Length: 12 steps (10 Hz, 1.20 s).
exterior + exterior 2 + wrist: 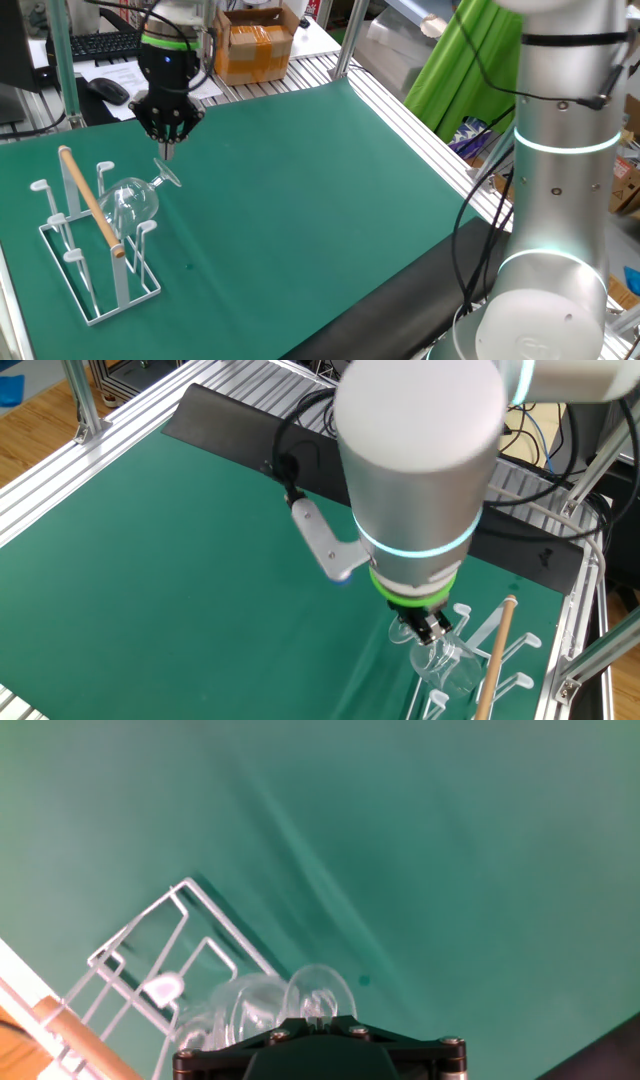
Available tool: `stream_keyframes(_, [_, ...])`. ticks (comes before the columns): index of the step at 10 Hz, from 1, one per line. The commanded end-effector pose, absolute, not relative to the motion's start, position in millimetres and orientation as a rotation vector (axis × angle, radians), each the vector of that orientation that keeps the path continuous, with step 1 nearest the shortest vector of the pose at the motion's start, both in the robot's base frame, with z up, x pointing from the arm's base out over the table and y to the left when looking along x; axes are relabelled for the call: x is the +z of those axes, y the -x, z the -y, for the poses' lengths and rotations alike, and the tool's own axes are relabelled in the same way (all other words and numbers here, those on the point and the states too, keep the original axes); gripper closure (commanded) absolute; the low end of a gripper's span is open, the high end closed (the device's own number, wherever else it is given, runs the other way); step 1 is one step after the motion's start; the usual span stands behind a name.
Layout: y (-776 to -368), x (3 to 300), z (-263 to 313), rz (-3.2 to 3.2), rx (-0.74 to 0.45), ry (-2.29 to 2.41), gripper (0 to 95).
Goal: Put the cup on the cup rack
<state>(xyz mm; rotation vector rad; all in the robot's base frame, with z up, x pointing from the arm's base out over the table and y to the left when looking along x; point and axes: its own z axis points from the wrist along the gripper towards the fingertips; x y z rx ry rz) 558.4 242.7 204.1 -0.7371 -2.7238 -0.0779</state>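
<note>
In one fixed view, the small clear stemmed glass cup (pixel 138 197) is lying tilted over a peg of the white wire-frame cup rack (pixel 92 250) with the light wooden rod handle (pixel 92 203) along its top. The bowl is sitting low against the rack beside the rod, and the stem is running up and away to the round foot (pixel 167 177). The black two-finger gripper (pixel 168 150) is hanging directly above that foot, its tips looking drawn together to a point just over or touching it; whether they are pinching the foot cannot be told here. So the cup's long axis is slanting from the rack upward toward the claw, foot end nearest it.

In the other fixed view, the silver arm is covering the upper middle and right of the scene. The gripper (pixel 432 626) is showing beneath the green-ringed wrist, with the glass (pixel 445 660) just below it and beside the wooden rod (pixel 494 657). The fingertips are too small here to judge.

In the hand view, the foot (pixel 319 997) is appearing as a clear disc right at the lower edge, immediately ahead of the gripper body, with the bowl (pixel 250 1010) beyond it toward the rack's wire base (pixel 165 945). The fingers themselves are not showing, so their grip stays unknown. Judging from this, the cup is looking seated on the rack, and any retreat should be going straight along the stem.
</note>
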Motion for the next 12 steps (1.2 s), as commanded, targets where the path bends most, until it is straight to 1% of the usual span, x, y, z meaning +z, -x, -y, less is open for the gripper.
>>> stream_keyframes(1, [-559,201,-241,2.746,-0.05,0.725,95.0])
stream_keyframes(3, [-560,198,-241,2.76,-0.026,0.72,95.0])
stream_keyframes(6, [-555,189,-242,2.769,-0.023,0.723,95.0])
stream_keyframes(9, [-549,186,-245,2.763,-0.029,0.733,95.0])
stream_keyframes(12, [-547,185,-246,2.745,-0.066,0.753,95.0])
